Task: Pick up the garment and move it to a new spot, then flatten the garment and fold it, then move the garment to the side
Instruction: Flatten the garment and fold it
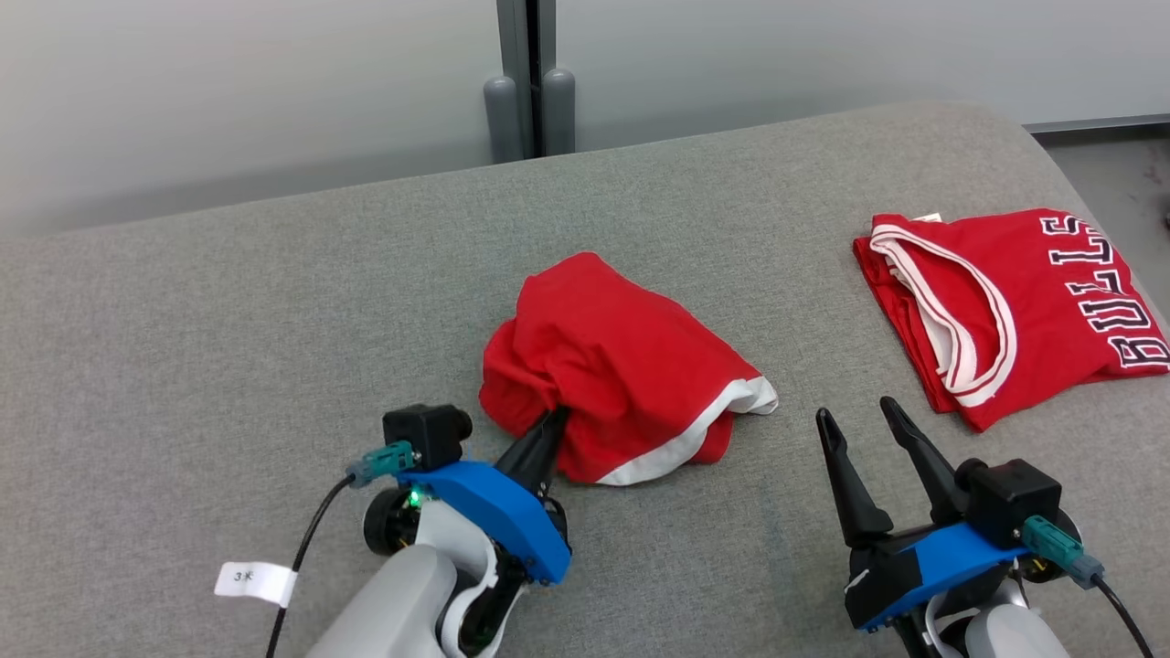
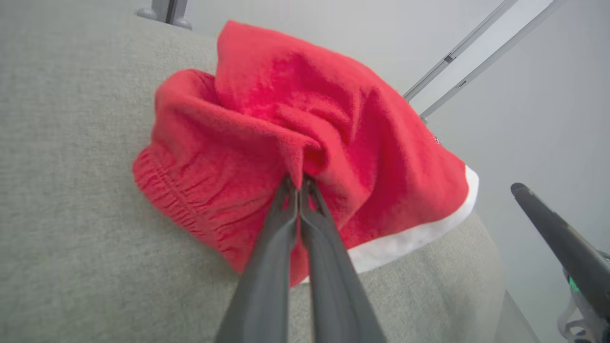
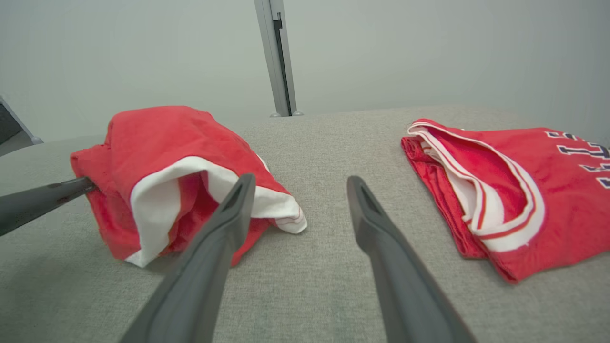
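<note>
a crumpled red garment (image 1: 622, 356) with a white hem is seen on the grey fabric-covered counter (image 1: 228, 302), to the left of a folded red jersey (image 1: 1024, 302) and well apart from it. the garment is bunched into a heap. its white-edged hem is turned toward the jersey, and its gathered waistband is on the side away from the jersey. the left tool (image 1: 553, 422) is pressed together on the garment at the near edge of that far side, and a ridge of red cloth is pinched between its dark fingers (image 2: 267, 267). the right tool (image 1: 857, 409) is spread wide just left of the jersey's near corner, between jersey and garment, and neither is touched by it. dark lettering is carried by the jersey, and its white-striped neckline is turned toward the garment.
</note>
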Tool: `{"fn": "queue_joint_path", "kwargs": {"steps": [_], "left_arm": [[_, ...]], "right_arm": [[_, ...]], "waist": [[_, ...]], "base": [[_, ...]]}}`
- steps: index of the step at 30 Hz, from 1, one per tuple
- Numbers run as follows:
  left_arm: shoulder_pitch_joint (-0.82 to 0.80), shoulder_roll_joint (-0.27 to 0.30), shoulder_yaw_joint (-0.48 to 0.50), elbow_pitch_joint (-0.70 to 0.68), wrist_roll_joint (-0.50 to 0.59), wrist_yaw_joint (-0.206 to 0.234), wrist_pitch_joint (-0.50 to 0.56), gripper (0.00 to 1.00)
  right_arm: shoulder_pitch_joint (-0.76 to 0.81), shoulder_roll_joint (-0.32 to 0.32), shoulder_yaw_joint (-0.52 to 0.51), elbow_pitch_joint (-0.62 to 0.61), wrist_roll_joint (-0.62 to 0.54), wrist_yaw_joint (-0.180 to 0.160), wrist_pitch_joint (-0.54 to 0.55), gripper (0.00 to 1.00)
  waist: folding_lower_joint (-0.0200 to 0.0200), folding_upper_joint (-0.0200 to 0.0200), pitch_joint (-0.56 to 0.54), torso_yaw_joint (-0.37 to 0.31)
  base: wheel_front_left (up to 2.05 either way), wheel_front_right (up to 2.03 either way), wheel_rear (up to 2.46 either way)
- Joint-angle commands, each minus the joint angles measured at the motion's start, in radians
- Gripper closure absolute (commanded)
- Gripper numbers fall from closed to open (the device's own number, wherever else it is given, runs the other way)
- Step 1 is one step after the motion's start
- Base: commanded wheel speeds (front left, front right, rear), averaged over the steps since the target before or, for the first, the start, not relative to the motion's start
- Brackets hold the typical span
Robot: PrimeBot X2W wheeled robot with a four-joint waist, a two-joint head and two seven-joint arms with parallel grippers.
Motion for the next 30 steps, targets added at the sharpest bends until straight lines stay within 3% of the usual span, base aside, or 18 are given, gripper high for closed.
{"fn": "queue_joint_path", "kwargs": {"steps": [1,12,19,21,30], "left_arm": [[-0.029,0.013,0.000,-0.005,0.003,-0.007,-0.009,1.00],[-0.302,0.009,-0.139,-0.130,0.045,-0.007,-0.067,1.00],[-0.373,0.001,-0.192,-0.214,-0.018,-0.005,-0.109,1.00],[-0.346,0.032,-0.197,-0.191,-0.017,0.000,-0.101,1.00],[-0.210,0.194,-0.217,-0.013,0.014,0.101,-0.019,1.00]], "right_arm": [[-0.017,-0.003,-0.003,0.003,0.000,0.000,-0.003,0.00],[0.008,-0.006,-0.021,0.001,-0.003,0.000,-0.001,0.00],[0.016,0.001,-0.018,-0.005,-0.003,0.000,-0.005,0.00],[0.019,0.002,-0.024,-0.008,-0.003,0.000,-0.008,0.00],[0.004,0.009,-0.023,-0.012,0.000,0.000,-0.011,0.00]], "waist": [[-0.0001,0.0000,-0.002,0.001],[-0.0001,0.0000,-0.036,0.020],[-0.0001,0.0000,-0.036,0.025],[-0.0001,0.0000,-0.030,0.032],[-0.0001,0.0000,0.012,0.086]], "base": [[0.00,0.00,0.00],[0.00,0.00,0.00],[0.00,0.00,0.00],[0.00,0.00,0.00],[0.00,0.00,0.00]]}}
